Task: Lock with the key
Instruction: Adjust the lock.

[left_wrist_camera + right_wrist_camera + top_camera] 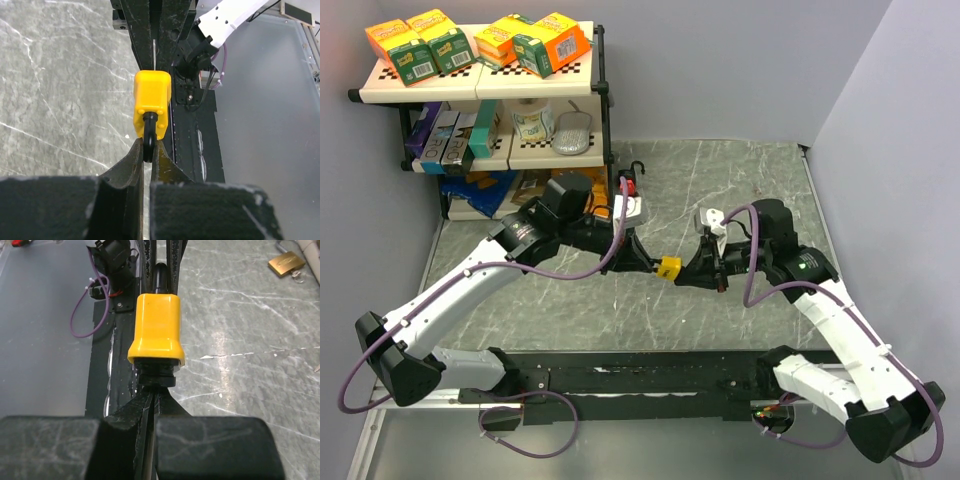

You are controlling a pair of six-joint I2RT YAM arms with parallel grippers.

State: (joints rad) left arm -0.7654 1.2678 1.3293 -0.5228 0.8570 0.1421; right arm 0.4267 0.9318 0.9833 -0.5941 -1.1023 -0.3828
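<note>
A yellow padlock [670, 268] hangs in the air between my two grippers, above the middle of the table. My left gripper [653, 264] is shut on its black shackle [149, 137], with the yellow body [152, 102] just beyond the fingertips. My right gripper [688, 270] is shut on a thin flat key, mostly hidden between the fingers [165, 407]. The key enters the black plug [158, 376] at the padlock's [156, 327] other end. The left gripper's [148, 147] jaws pinch the shackle tightly. The right gripper's [156, 392] jaws are almost touching.
A brass padlock [286, 262] lies on the marble table behind the arms. A shelf rack [485, 85] with boxes stands at the back left, with small red and black items [632, 200] beside it. The black base rail [620, 375] runs along the near edge.
</note>
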